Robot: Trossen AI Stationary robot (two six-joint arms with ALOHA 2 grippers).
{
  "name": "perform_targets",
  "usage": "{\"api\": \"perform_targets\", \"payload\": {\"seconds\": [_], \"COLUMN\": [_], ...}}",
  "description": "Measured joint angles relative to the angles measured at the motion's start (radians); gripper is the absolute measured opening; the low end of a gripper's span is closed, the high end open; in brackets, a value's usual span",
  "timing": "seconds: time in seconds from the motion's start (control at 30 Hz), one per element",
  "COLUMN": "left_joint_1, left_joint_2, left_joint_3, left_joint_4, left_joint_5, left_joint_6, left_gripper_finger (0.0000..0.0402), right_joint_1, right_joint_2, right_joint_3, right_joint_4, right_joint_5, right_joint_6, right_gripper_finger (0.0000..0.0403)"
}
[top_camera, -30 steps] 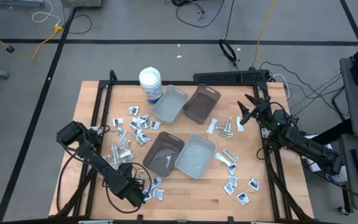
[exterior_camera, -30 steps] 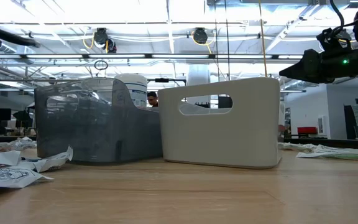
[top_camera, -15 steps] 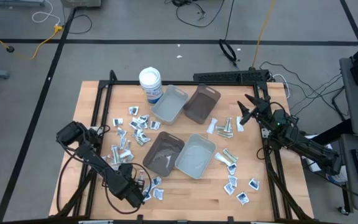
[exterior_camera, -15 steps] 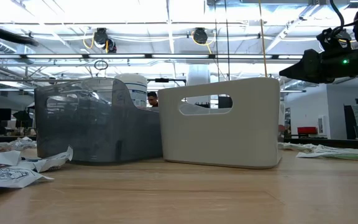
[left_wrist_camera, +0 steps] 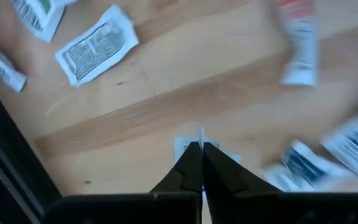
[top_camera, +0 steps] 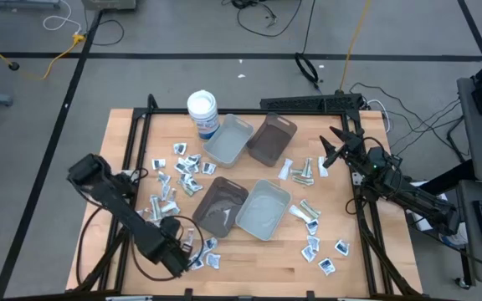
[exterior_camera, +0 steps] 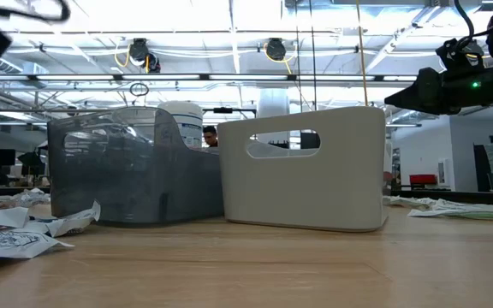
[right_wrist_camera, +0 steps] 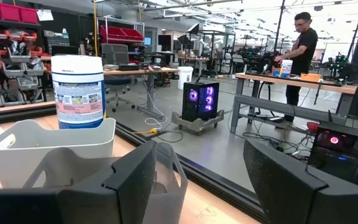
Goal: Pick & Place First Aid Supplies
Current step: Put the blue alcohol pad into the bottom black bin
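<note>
Left wrist view shows the left pincer closed on a small white packet low in the frame, other first aid supplies scattered over the tabletop. Lift straight up and check that only one packet comes away. The right pincer hovers open at frame right.

small flat white and bluish first aid packets lie scattered across the wooden table, some crumpled.
</note>
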Motion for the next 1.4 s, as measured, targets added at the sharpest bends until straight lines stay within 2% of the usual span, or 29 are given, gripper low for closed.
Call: {"api": "perform_targets", "payload": {"seconds": [0.47,0.8,1.03,1.4], "left_joint_1": [0.001,0.018,0.191,0.509], "left_joint_2": [-0.341,-0.417,-0.417,-0.402], "left_joint_3": [0.0,0.0,0.0,0.0], "left_joint_4": [-0.023,-0.056,-0.055,-0.054], "left_joint_5": [-0.013,-0.013,-0.047,-0.031], "left_joint_6": [0.403,0.574,0.679,0.965], "left_gripper_finger": [0.0001,0.0,0.0,0.0], "right_joint_1": [0.0,0.0,0.0,0.0], "right_joint_2": [0.0,0.0,0.0,0.0], "right_joint_3": [0.0,0.0,0.0,0.0], "right_joint_4": [0.0,0.0,0.0,0.0], "right_joint_5": [0.0,0.0,0.0,0.0], "right_joint_6": [0.0,0.0,0.0,0.0], "right_gripper_finger": [0.0238,0.0238,0.0238,0.0238]}}
